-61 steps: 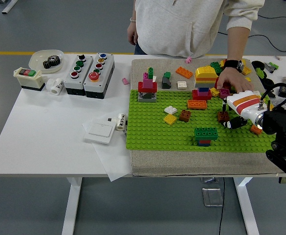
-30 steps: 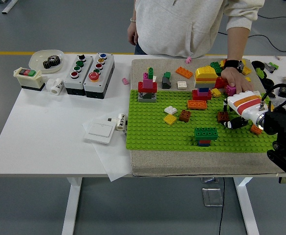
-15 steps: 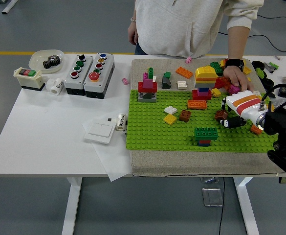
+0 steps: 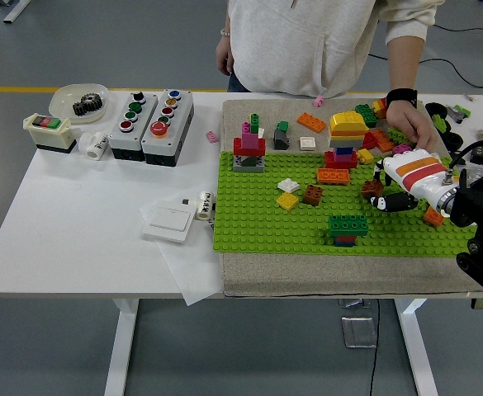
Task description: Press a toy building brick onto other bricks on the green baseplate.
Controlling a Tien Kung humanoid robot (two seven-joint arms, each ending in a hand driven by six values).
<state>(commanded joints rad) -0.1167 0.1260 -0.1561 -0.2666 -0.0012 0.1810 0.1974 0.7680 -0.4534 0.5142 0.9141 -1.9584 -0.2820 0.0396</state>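
Right hand [image 4: 390, 194] is coming in from the right edge of the frame, dark fingers [image 4: 381, 202] pinching a brown brick [image 4: 371, 189] just over the green baseplate [image 4: 258, 219], right of centre. Person's hand [image 4: 414, 132] is resting on loose bricks [image 4: 381, 139] at the upper right, just behind it. Green-topped stack [image 4: 348, 228] is sitting lower on the baseplate. The white worktop [image 4: 76, 223] carries it all.

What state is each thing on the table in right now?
Right hand: fingers curled on a brown brick, over the green baseplate.
Person's hand: resting among the loose bricks.
Green brick: stacked on others.
Yellow brick: flat on the baseplate.
Gear: lying in the white bowl.
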